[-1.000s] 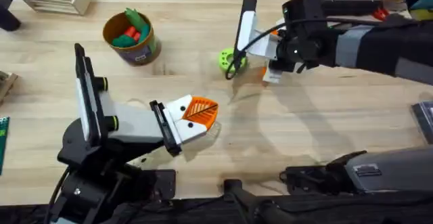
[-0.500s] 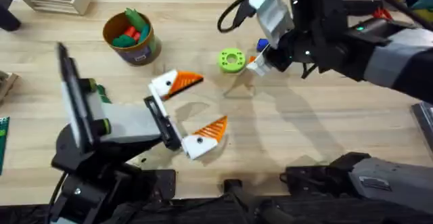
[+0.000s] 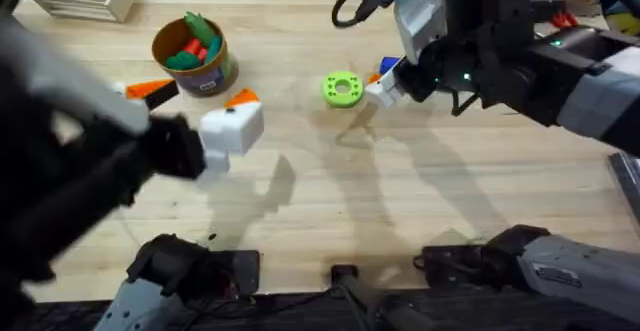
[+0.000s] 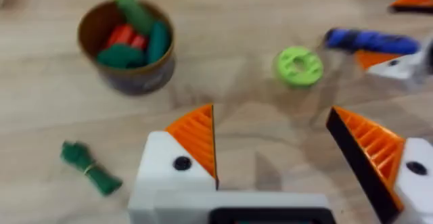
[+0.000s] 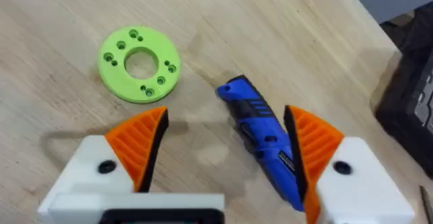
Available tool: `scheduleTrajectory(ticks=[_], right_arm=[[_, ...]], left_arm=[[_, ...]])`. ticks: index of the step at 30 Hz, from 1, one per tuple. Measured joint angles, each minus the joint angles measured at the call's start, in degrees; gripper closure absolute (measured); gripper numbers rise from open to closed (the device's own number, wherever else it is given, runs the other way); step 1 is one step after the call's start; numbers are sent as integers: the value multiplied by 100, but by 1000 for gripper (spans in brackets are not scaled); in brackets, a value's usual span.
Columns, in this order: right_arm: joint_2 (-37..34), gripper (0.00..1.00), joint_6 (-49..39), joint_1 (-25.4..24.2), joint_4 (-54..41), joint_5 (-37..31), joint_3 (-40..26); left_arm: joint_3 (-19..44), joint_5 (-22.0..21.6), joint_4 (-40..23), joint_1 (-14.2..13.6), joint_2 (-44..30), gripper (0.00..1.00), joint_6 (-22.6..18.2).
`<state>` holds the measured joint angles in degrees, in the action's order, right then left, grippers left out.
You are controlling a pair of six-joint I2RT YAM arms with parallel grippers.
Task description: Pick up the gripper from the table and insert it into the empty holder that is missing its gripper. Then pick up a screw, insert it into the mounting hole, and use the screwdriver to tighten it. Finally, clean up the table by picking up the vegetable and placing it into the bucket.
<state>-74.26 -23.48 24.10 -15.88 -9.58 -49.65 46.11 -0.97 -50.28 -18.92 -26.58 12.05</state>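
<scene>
Above the pale wood-grain tabletop (image 3: 330, 186), the right tool (image 5: 223, 146) spreads wide over the smooth blue screwdriver (image 5: 264, 139) near the far edge, while the left tool (image 4: 270, 149) gapes wide, empty.

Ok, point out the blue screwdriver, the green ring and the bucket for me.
screwdriver (image 5: 264, 143): right wrist view, middle of the blue body.
green ring (image 5: 139, 63): right wrist view, flat face beside the centre hole.
bucket (image 3: 207, 71): overhead view, outer side wall.
</scene>
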Motion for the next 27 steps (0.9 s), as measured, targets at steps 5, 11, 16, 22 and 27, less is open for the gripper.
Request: scheduleTrajectory(ticks=[5, 11, 16, 22, 27], right_arm=[[0, 12, 58, 0, -52, 0, 0], [0, 12, 78, 0, -330, -1, 0], [0, 12, 78, 0, -354, 0, 0], [0, 12, 76, 0, -358, 0, 0], [0, 12, 78, 0, -357, 0, 0]], left_arm=[[913, -232, -678, 0, -1475, 14, 241], [1077, -278, -939, 131, -2806, 13, 836], [1079, -381, -1191, 1081, -3372, 14, 1409], [1077, -490, -1219, 2965, -4682, 13, 1667], [1077, -490, -1241, 3481, -5295, 14, 1489]])
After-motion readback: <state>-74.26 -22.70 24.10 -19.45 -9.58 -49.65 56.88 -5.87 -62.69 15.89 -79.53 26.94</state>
